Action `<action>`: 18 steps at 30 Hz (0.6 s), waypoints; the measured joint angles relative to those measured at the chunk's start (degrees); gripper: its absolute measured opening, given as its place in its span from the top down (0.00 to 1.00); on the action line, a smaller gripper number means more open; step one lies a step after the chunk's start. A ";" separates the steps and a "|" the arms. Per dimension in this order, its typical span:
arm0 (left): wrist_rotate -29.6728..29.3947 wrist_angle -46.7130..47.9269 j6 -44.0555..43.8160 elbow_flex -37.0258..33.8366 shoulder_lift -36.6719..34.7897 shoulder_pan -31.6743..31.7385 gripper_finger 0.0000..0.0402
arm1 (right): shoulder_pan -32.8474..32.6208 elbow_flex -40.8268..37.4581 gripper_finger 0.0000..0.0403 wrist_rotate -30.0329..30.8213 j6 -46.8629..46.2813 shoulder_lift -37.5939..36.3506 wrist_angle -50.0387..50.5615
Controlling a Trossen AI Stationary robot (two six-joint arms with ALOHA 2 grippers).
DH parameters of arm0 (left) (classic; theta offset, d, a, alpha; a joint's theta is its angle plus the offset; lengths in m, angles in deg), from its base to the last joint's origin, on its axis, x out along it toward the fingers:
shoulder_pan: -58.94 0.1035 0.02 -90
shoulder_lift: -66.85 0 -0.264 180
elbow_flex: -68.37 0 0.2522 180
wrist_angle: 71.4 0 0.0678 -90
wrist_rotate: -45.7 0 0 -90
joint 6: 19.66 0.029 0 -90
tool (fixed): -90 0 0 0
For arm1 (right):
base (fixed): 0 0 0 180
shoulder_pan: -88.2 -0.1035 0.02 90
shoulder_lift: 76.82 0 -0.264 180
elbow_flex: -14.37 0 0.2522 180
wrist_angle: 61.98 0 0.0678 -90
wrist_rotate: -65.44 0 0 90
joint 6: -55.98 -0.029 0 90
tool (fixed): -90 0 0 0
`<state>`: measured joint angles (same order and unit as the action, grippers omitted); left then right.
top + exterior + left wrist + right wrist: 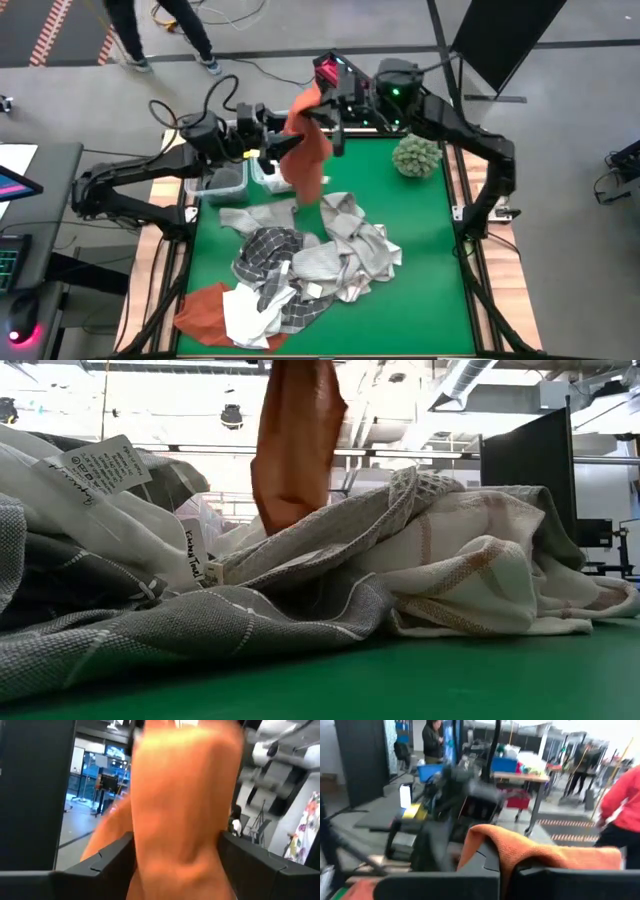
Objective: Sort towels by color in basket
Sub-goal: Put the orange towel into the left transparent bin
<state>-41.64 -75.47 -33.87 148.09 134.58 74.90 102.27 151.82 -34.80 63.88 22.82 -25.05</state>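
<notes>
A rust-orange towel (308, 150) hangs above the table's far middle, held by my right gripper. My right gripper (325, 92) is shut on its top end, and my left gripper (278, 148) is part open around it lower down, from the table's left. In the low view the orange towel (296, 440) dangles clear behind the pile. The other towels (305, 255), dark grey, white and light checked, lie heaped on the green mat. A second orange towel (205, 310) lies at the near left. My left gripper is part open around the orange towel's middle part (180, 835), bunched between its two fingers (112, 857). It comes roughly level from the table's left, and the cloth hangs on below it. My right gripper holds the towel's top end (525, 851), folded over and pinched between its fingers (482, 855). The towel is lifted, hanging below the gripper.
Two clear plastic bins (228, 180) stand at the far left of the mat, below the left gripper. A green spiky ball (417, 155) sits at the far right. The towel pile (300, 580) fills the low view's foreground. People stand in the room beyond the table.
</notes>
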 joint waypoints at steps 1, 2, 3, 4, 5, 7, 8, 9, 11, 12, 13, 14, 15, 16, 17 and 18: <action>0.00 0.33 -0.02 0.00 0.29 0.00 0.33 | 0.02 1.90 0.96 0.02 0.37 1.22 0.00; 0.00 0.19 -0.03 0.00 0.76 0.00 0.33 | 0.05 3.89 0.95 0.02 0.59 2.43 -0.43; 0.00 0.07 -0.03 0.00 1.05 0.00 0.33 | 0.08 5.72 0.95 0.03 0.72 3.45 -1.03; -0.06 0.20 -0.04 0.00 1.30 0.00 0.33 | 0.13 7.24 0.95 0.02 0.74 4.42 -1.27; -0.27 -0.06 -0.03 0.00 1.73 0.00 0.33 | 0.27 8.54 0.95 0.00 0.74 5.44 -2.04; -1.20 0.03 -0.18 0.00 2.23 0.00 0.34 | 0.17 10.71 0.95 0.02 0.74 7.07 -3.69; -1.92 0.01 -0.20 0.00 2.61 0.00 0.35 | 0.17 11.30 0.95 0.01 0.72 7.72 -3.98; -2.81 -0.03 -0.22 0.00 2.83 0.00 0.37 | 0.17 11.24 0.95 0.00 0.47 8.10 -5.38; -3.93 0.08 0.09 -0.02 2.88 0.19 0.43 | 0.18 10.81 0.94 0.00 -0.79 8.19 -6.78; -4.31 0.03 0.50 -0.02 2.83 0.35 0.48 | 0.23 10.81 0.94 -0.02 -1.25 8.20 -6.83; -4.45 0.03 0.84 -0.01 2.75 0.60 0.54 | 0.24 10.83 0.94 -0.02 -1.68 8.38 -7.10; -4.52 0.18 0.96 -0.01 2.49 0.92 0.62 | 0.24 10.85 0.93 -0.07 -2.01 8.41 -7.14; -4.57 0.74 0.93 -0.02 2.11 1.37 0.71 | 0.24 10.86 0.93 -0.04 -2.25 8.41 -6.83; -4.59 1.15 0.87 -0.02 1.70 1.91 0.80 | 0.24 10.86 0.92 -0.07 -2.22 8.41 -6.37; -4.57 1.22 0.58 -0.02 1.21 2.44 0.89 | 0.24 10.86 0.91 -0.07 -1.83 8.42 -5.71; -4.57 1.56 0.11 -0.02 0.51 3.03 0.94 | 0.24 10.86 0.90 -0.09 -1.49 8.43 -4.80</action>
<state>-46.21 -73.90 -33.76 148.07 135.08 77.94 102.50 162.68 -34.89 62.39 31.25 -29.85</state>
